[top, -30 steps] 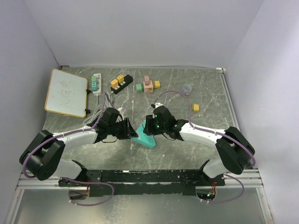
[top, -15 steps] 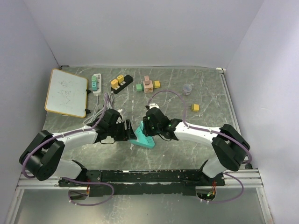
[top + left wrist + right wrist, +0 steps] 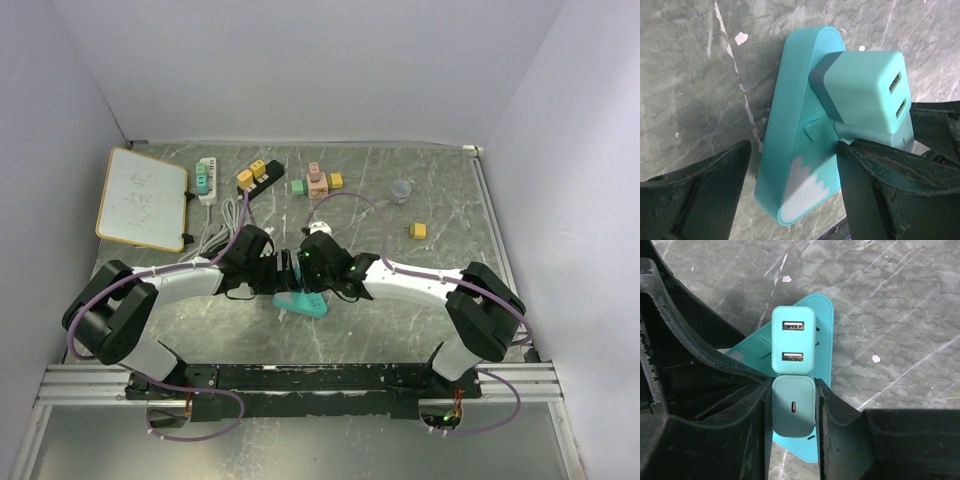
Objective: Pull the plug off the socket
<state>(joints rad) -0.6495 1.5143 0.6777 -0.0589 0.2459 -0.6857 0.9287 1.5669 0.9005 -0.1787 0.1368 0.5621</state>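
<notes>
The right claw (image 3: 794, 385) is closed narrow on the small dark-teal plug (image 3: 794, 410), with its two fingers (image 3: 752, 430) pressing on the two sides of it. This plug sits in the teal socket (image 3: 790, 90) and shows one small port on its face. Just beside it in the same socket stands a lighter teal charger (image 3: 792, 340) with two USB ports, also plugged in. The left claw (image 3: 792, 150) is wide and straddles the socket from the other side. One of its fingers (image 3: 700, 195) is very near the edge of the socket, and I cannot tell if it touches. The socket lies flat on the grey marbled tabletop (image 3: 380, 330), between the two arms. Beyond the socket, well apart from it, are a white power strip (image 3: 207, 180), a black power strip (image 3: 258, 177) with yellow plugs, and a group of coloured blocks (image 3: 316, 182). Far to the left of the socket lies a whiteboard (image 3: 143, 197).
</notes>
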